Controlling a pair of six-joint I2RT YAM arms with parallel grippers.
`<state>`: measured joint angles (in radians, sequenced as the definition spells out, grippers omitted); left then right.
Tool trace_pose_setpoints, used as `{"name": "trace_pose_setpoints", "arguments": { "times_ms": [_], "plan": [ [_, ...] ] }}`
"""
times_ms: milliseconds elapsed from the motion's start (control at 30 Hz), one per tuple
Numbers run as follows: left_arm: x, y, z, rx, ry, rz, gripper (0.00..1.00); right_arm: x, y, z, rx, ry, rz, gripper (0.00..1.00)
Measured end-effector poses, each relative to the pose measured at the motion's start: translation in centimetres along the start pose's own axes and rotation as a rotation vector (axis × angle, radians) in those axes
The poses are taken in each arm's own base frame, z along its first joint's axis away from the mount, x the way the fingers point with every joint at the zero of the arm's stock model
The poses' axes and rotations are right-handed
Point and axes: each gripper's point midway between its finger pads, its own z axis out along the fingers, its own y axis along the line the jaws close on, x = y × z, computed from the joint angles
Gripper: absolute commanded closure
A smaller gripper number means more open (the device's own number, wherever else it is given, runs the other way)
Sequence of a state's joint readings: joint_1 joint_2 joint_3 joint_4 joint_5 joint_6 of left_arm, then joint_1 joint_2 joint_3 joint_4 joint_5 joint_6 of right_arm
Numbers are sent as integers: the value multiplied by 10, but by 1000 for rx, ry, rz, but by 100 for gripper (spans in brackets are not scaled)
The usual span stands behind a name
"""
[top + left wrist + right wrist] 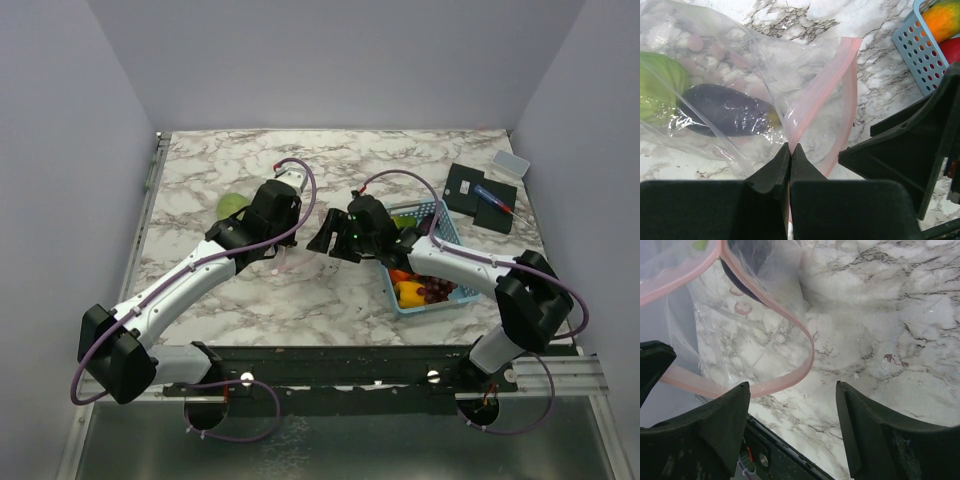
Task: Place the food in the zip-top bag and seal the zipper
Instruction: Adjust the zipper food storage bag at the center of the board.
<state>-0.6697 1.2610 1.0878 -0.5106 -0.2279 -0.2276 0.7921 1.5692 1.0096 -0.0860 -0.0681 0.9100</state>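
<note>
Marble-pattern counter [220, 290], plain grey walls on three sides. The zip-top bag [755, 60] lies on the counter left of centre, mouth facing the light-blue basket [917, 55].

Left gripper [790, 152]: fingers together, clamped on the bag's mouth edge right at the pink zipper [832, 80], holding that lip up. Right gripper [792, 415]: fingers apart, nothing between them, hovering low just in front of the open mouth (the zipper strip loops close past one finger, contact not clear).

Progress: partly loaded. Cabbage [660, 90] and eggplant [725, 112] are inside the bag, side by side toward the closed end. Not yet bagged, all in the basket: tomato [952, 50], grapes [437, 290], yellow pepper [408, 293], a green-and-orange fruit, plus an orange piece at the basket's edge, likely the pumpkin [942, 20].

Zipper gapes in a wide loop, not sealed. I'd call it roughly a third done: at least five items to move, then the seal.
</note>
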Motion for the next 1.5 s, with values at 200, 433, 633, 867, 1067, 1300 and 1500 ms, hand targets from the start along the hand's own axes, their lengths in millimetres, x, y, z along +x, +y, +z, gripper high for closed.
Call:
{"name": "trace_pose_setpoints", "arguments": {
  "times_ms": [200,433,633,867,1067,1300,1500],
  "plan": [
    [0,0,0,0,1,1,100,1,0,19,-13,-3,61,41],
    [0,0,0,0,1,1,100,10,-12,38,15,18,104,57],
    [0,0,0,0,1,1,100,9,-10,41,8,13,120,80],
    [1,0,0,-1,5,2,100,-2,4,40,-20,-7,108,99],
    [6,2,-3,-6,23,4,100,-9,10,32,-30,-25,62,100],
    [-5,8,-31,-15,15,-8,100,-30,34,-9,-87,-89,-25,99],
    [-46,13,-76,-18,-75,-36,100,-45,56,-47,-135,-135,-125,99]
  ]
}}
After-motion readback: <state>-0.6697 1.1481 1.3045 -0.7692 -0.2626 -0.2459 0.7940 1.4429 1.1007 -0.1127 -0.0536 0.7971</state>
